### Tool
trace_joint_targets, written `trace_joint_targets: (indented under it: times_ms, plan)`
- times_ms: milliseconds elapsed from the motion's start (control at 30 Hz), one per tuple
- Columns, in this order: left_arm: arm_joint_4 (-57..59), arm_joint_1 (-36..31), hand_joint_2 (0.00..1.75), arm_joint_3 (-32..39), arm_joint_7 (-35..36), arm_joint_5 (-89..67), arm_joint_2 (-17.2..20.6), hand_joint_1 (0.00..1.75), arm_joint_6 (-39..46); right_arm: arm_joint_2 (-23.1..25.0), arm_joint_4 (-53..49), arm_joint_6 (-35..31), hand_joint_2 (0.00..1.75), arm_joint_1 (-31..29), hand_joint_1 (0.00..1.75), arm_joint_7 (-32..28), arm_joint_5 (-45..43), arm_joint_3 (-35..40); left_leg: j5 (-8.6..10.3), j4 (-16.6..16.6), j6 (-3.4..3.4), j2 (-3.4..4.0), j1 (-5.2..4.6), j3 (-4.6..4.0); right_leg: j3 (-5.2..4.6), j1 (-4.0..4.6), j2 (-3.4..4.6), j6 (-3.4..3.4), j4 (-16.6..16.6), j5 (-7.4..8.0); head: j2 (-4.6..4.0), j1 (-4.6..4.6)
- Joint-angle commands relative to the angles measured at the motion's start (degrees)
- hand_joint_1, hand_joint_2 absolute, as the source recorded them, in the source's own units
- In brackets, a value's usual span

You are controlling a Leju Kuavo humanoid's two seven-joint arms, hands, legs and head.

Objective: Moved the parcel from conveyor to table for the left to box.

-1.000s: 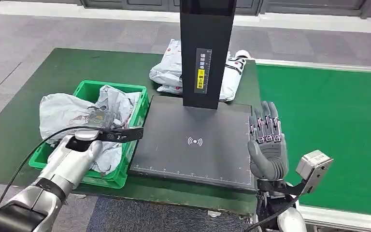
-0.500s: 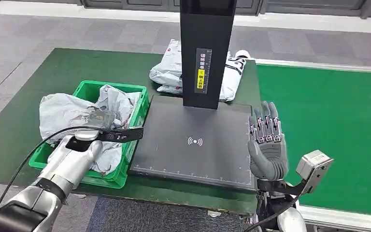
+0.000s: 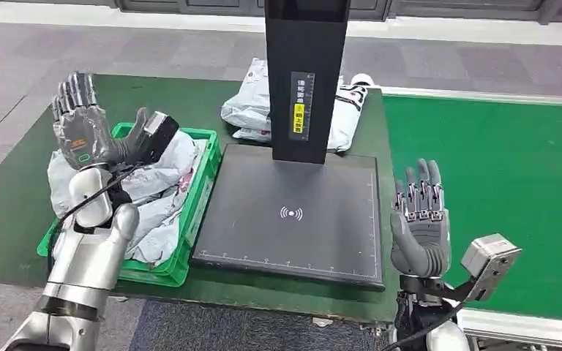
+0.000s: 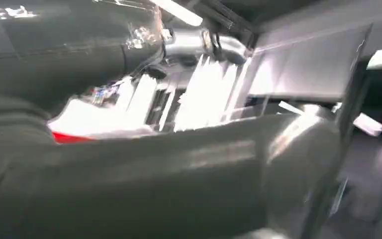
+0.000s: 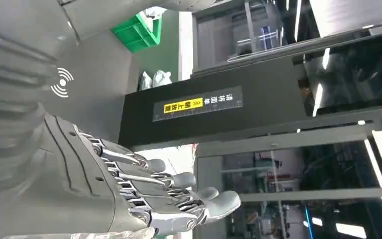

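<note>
head view: between cycles by the look of it, left hand (image 3: 80,131) raised spread and empty above the green crate (image 3: 197,191) of bagged parcels (image 3: 154,197), right hand (image 3: 421,223) spread right of it; next, reaching to the conveyor (image 3: 497,183) for another.

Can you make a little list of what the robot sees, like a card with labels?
left hand: raised above the green bin, fingers spread, holding nothing
right hand: raised at the black scanner pad, fingers apart, holding nothing
in the bin: crumpled grey parcels
behind the black post: white parcels on the table
conveyor: green belt
</note>
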Motion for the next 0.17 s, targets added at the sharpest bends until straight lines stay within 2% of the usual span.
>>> trace_joint_targets:
  times_ms: [33, 167]
  plan:
    - [-2.34, 1.19, 0.0, 5.23, -0.02, -0.32, -2.07, 0.0, -0.93, -2.12, 0.57, -0.33, 1.75, -0.44, 0.0, 0.38, -0.17, 0.12, 0.01, 0.0, -0.02, 0.01, 0.06, -0.01, 0.02, 0.1, -0.02, -0.01, -0.04, 0.02, 0.02, 0.0]
    - [-2.64, 1.97, 0.0, 5.47, 0.04, -0.28, -2.17, 0.0, -0.91, -2.32, 0.56, -0.42, 1.75, 0.25, 0.0, 0.25, -0.09, 0.34, 0.03, -0.05, -0.04, 0.05, 0.07, 0.03, 0.05, 0.08, 0.01, -0.03, -0.05, 0.03, 0.02, 0.0]
